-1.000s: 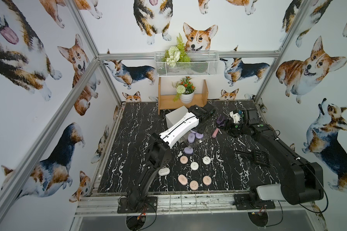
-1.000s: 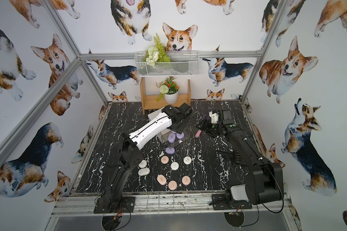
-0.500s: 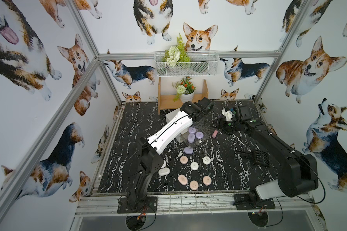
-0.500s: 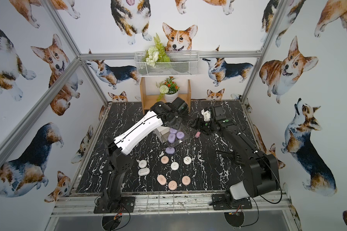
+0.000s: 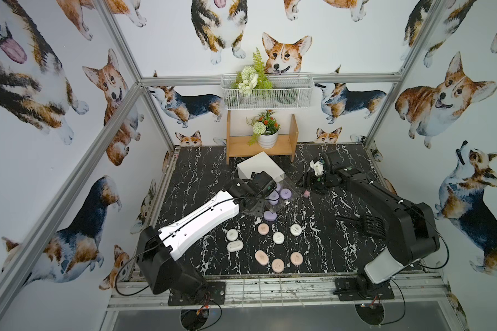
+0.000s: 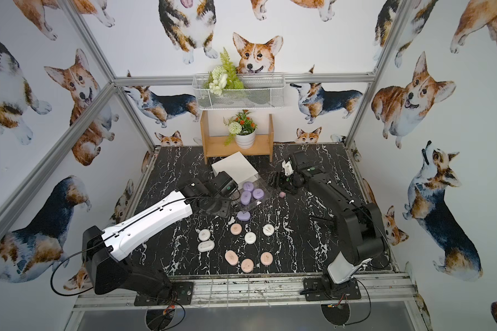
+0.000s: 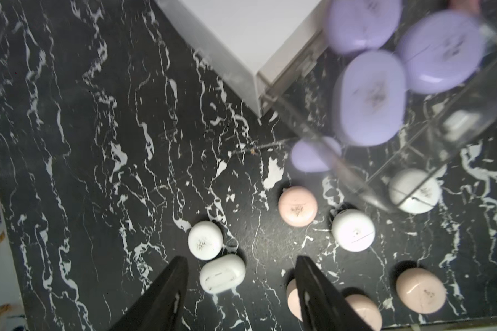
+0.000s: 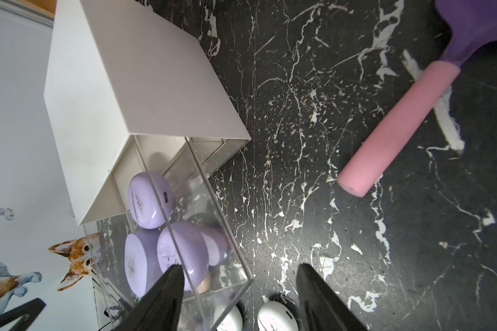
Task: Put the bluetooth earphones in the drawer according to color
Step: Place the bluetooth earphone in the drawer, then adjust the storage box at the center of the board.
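Observation:
The drawer cabinet is a white cube, with one clear drawer pulled out. Three purple earphones lie in that tray, shown large in the left wrist view and the right wrist view. A fourth purple case rests on the table before the tray. White cases and pink cases are scattered nearer the front. My left gripper hangs open and empty above a white case, left of the tray. My right gripper is open and empty beside the tray's right corner.
A purple-and-pink toy fork lies on the black marble table under the right arm. A wooden shelf with a potted plant stands against the back wall, a wire basket above it.
My left arm has drawn back from over the drawer toward the front left, and a third purple case now shows in the tray. The right gripper has shifted toward the drawer.

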